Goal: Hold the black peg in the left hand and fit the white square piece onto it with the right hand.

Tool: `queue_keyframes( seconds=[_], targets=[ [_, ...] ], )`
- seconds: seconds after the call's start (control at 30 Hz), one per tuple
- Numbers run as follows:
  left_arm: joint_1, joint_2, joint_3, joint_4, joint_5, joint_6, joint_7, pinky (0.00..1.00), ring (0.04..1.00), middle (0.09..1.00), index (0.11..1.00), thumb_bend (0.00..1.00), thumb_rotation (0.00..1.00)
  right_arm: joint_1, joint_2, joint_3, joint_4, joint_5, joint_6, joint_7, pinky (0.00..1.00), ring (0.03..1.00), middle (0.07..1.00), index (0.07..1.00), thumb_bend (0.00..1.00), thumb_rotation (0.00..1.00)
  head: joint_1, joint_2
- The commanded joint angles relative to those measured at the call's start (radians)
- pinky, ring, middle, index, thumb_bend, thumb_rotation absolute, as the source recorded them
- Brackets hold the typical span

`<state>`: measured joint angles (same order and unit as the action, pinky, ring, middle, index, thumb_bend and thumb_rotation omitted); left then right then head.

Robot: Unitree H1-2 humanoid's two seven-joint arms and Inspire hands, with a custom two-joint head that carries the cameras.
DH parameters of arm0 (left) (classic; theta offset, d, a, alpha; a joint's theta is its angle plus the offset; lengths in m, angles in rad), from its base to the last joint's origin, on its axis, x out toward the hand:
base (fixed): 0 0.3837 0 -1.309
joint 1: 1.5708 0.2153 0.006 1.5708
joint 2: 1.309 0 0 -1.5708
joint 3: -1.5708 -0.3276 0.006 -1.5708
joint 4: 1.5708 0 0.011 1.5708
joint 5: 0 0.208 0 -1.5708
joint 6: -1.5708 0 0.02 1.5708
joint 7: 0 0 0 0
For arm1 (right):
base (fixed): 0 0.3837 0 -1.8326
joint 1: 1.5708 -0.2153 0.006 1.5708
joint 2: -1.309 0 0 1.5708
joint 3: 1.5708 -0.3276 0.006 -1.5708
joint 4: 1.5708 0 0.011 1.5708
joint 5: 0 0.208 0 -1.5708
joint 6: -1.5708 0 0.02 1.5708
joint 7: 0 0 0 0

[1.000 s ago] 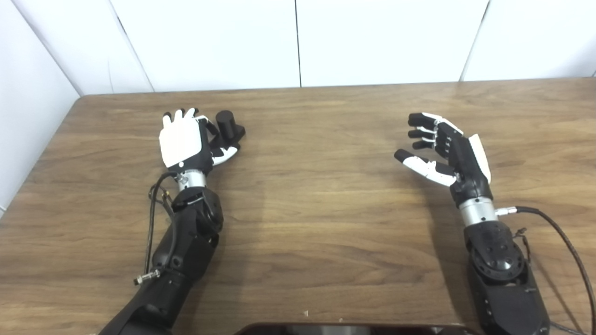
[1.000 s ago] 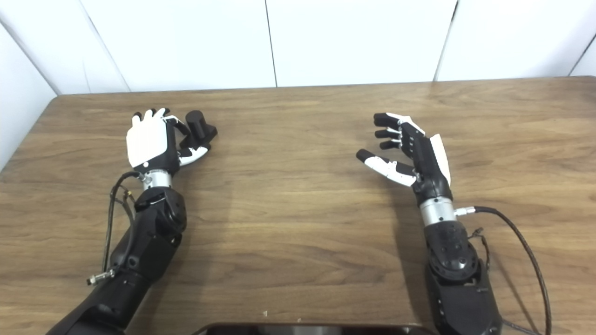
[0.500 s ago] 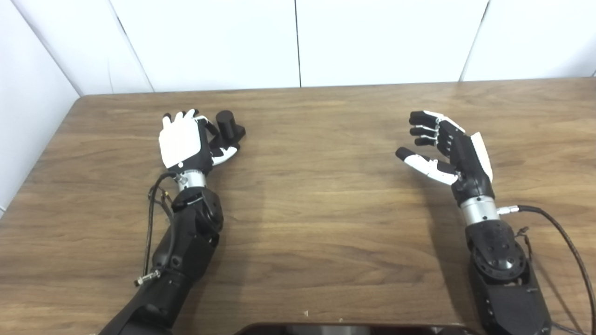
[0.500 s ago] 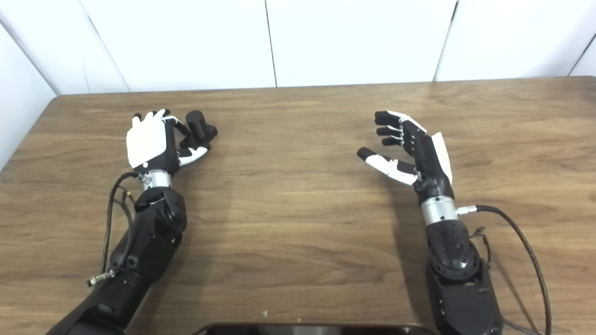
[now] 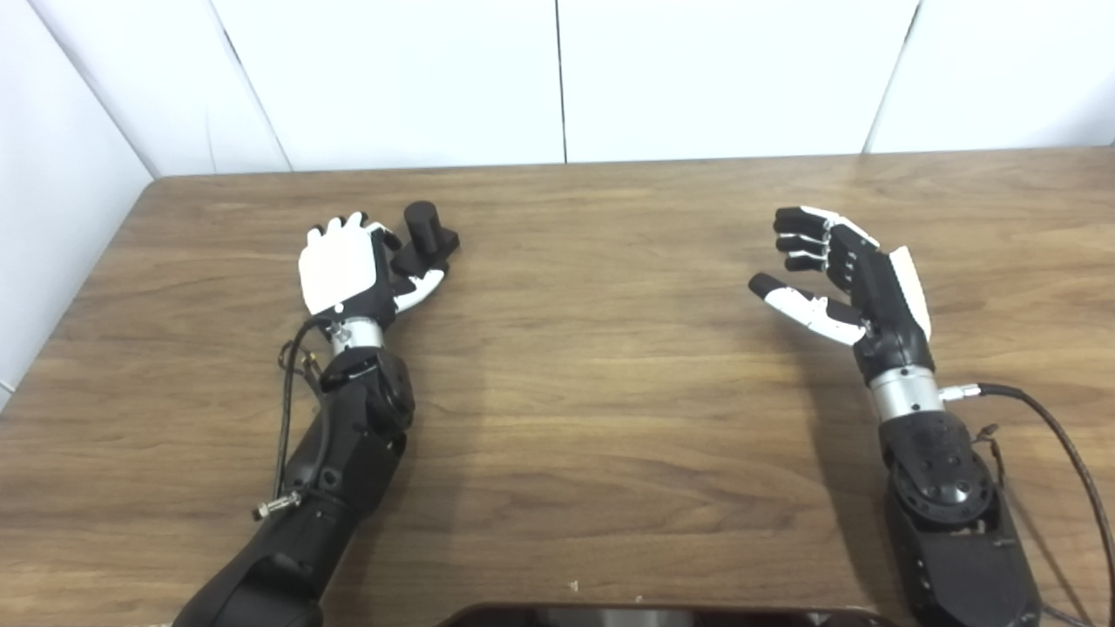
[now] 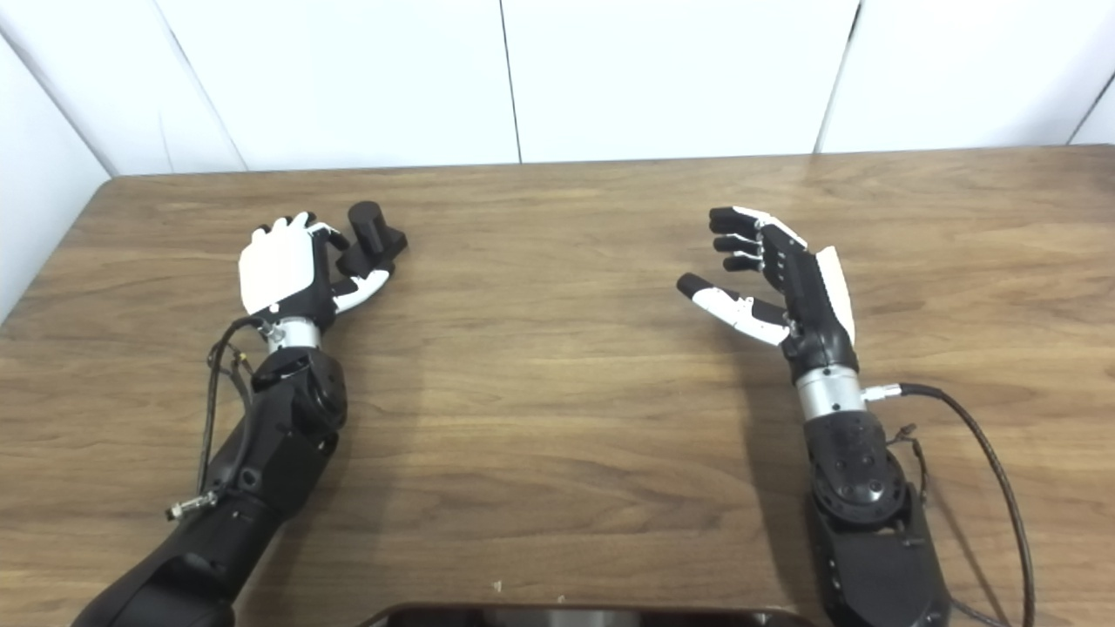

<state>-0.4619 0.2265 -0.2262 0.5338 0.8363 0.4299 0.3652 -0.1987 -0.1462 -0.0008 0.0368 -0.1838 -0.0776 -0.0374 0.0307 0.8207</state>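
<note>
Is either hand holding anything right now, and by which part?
The left hand grips the black cylindrical peg's square base, thumb against its near side. The right hand is open and holds nothing.

The table (image 5: 610, 348) is smooth, grained wood with a slight sheen; the black peg (image 5: 424, 235) looks matt plastic.

lab bench, wooden table (image 5: 610, 392), white panels (image 5: 557, 78)

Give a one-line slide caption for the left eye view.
Left robot hand shut on peg; right robot hand open above table.
</note>
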Motion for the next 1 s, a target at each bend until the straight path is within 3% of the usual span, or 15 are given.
queue_keyframes(
  seconds=[0.0, 0.27, 0.57, 0.63, 0.7, 0.97],
  targets=[
    [-0.025, 0.024, 0.000, 0.023, 0.022, 0.039, -0.029, 1.00, 0.948, 0.911, 0.639, 0.70, 0.51, -0.026, -0.002, -0.006, -0.041, 0.002, -0.031, -0.007, 0.67, 0.730, 0.754, 0.733, 0.65, 0.36, 0.001, 0.001],
    [-0.027, 0.022, 0.001, 0.018, 0.016, 0.039, -0.026, 1.00, 0.932, 0.894, 0.615, 0.67, 0.43, -0.027, -0.001, -0.007, -0.037, -0.006, -0.035, -0.014, 0.67, 0.728, 0.752, 0.731, 0.64, 0.36, 0.009, 0.002],
    [-0.016, 0.021, 0.002, -0.003, -0.022, 0.023, -0.005, 1.00, 0.915, 0.861, 0.517, 0.66, 0.30, -0.030, -0.001, -0.005, -0.034, -0.010, -0.035, -0.016, 0.67, 0.728, 0.750, 0.731, 0.63, 0.37, 0.009, 0.003],
    [-0.015, 0.020, 0.004, -0.006, -0.029, 0.020, -0.003, 1.00, 0.915, 0.857, 0.498, 0.57, 0.17, -0.030, -0.002, -0.005, -0.036, -0.013, -0.032, -0.018, 0.67, 0.732, 0.752, 0.733, 0.63, 0.37, 0.009, 0.004],
    [-0.014, 0.019, 0.006, -0.007, -0.035, 0.015, 0.003, 1.00, 0.916, 0.855, 0.489, 0.52, 0.10, -0.032, -0.003, -0.004, -0.035, -0.017, -0.032, -0.019, 0.67, 0.732, 0.750, 0.733, 0.63, 0.37, 0.008, 0.004],
    [-0.011, 0.020, 0.004, -0.013, -0.058, 0.007, 0.005, 1.00, 0.920, 0.857, 0.485, 0.51, 0.08, -0.033, -0.005, -0.005, -0.032, -0.015, -0.039, -0.016, 0.68, 0.737, 0.751, 0.733, 0.64, 0.38, 0.008, 0.005]
  ],
)
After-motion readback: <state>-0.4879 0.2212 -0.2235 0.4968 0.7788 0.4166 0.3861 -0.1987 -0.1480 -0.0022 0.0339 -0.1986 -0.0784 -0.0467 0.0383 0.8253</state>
